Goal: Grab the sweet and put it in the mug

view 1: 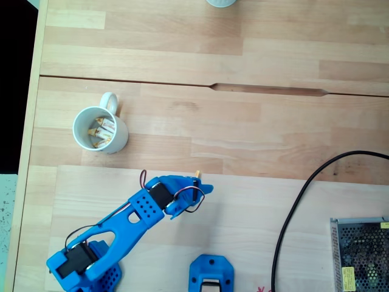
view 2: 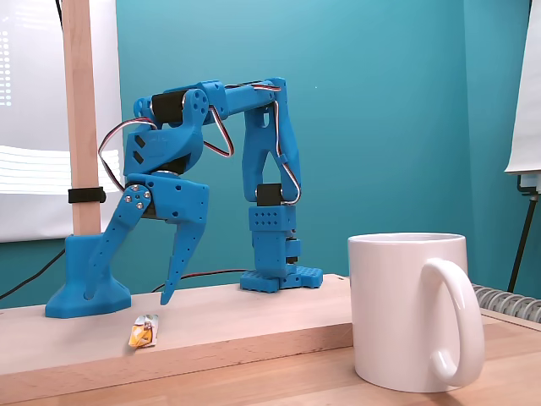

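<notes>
Blue 3D-printed gripper (view 2: pixel 144 292) spread, empty. Tiny white-wrapped sweet with yellow-orange twisted ends (view 2: pixel 143 331) lies on the wooden tabletop (view 2: pixel 254 317) right below its tips. Looks light, crinkly, slippery; pinch across the middle, not the twists.

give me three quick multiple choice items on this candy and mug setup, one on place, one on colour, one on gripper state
1. Where is the sweet outside the mug?
A. on the raised wooden board, under the gripper
B. on the mug's rim
C. on the black cable

2. What colour is the mug?
A. blue
B. white
C. teal

3. How is the gripper?
A. shut on the sweet
B. open, holding nothing
C. shut on the handle

A: it lies on the board below the fingertips.
B: body and handle are white.
B: the fingers are spread above the sweet.
</notes>
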